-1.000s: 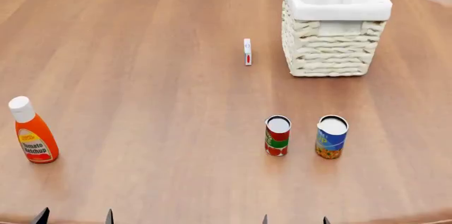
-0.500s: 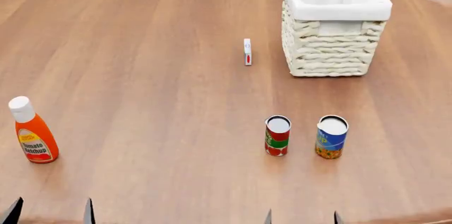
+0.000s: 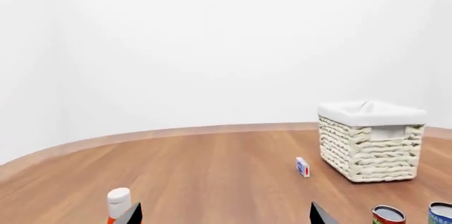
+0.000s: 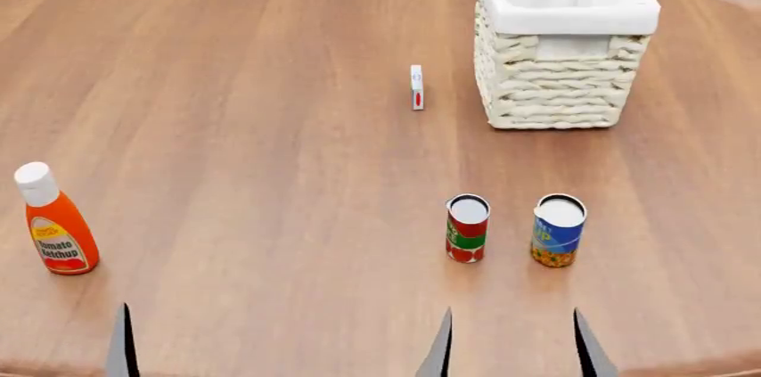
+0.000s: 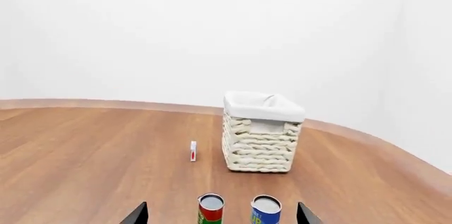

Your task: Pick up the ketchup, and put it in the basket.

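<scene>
Ketchup (image 4: 55, 221) stands upright at nine o'clock on the tabletop (image 4: 262, 127), near its rim; your left claw (image 3: 222, 214) is wide open and empty, as is your right claw (image 4: 511, 350). A sideways nudge could topple the bottle. Clear wood leads to the basket (image 4: 561, 47) at one o'clock.

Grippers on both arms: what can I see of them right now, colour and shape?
Only fingertips show. The left gripper and right gripper each end in two thin, dark grey to black, pointed blade-like fingers. No cables, markings or arm links appear in any view.
</scene>
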Tool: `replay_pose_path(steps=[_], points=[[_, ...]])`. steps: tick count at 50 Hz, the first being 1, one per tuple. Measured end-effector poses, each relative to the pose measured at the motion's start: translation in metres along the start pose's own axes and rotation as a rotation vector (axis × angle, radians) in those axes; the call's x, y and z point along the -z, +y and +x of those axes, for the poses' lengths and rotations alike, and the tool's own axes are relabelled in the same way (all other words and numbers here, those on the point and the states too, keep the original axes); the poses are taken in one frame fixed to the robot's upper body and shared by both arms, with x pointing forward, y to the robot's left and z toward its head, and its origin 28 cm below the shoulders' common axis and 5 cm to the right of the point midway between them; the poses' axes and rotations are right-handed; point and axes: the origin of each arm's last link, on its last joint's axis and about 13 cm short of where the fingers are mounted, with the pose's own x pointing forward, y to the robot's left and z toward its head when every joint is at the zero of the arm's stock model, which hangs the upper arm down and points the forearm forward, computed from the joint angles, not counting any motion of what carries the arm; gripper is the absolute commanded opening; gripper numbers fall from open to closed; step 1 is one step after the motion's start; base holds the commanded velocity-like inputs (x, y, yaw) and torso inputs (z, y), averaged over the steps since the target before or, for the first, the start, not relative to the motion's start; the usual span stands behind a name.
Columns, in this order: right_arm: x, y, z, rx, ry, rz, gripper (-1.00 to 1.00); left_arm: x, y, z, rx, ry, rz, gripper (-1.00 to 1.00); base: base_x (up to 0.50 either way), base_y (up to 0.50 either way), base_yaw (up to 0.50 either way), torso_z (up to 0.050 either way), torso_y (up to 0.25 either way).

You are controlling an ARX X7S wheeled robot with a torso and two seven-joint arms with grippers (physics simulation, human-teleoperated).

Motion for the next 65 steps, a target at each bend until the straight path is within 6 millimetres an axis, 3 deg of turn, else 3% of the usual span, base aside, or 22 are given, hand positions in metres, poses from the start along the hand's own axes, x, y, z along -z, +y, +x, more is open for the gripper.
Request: replay_pose_path(steps=[12, 65], points=[[-0.012, -0.001, 0.0, 0.006, -0.032, 0.003, 1.0, -0.013, -0.001, 0.001, 0.004, -0.024, -0.014, 1.0, 0.07, 0.0, 0.0, 0.0, 0.0], [-0.014, 0.001, 0.002, -0.007, -0.07, 0.022, 1.0, -0.017, 0.003, 0.002, -0.019, -0.059, -0.021, 1.0, 0.5, 0.0, 0.0, 0.0, 0.0]])
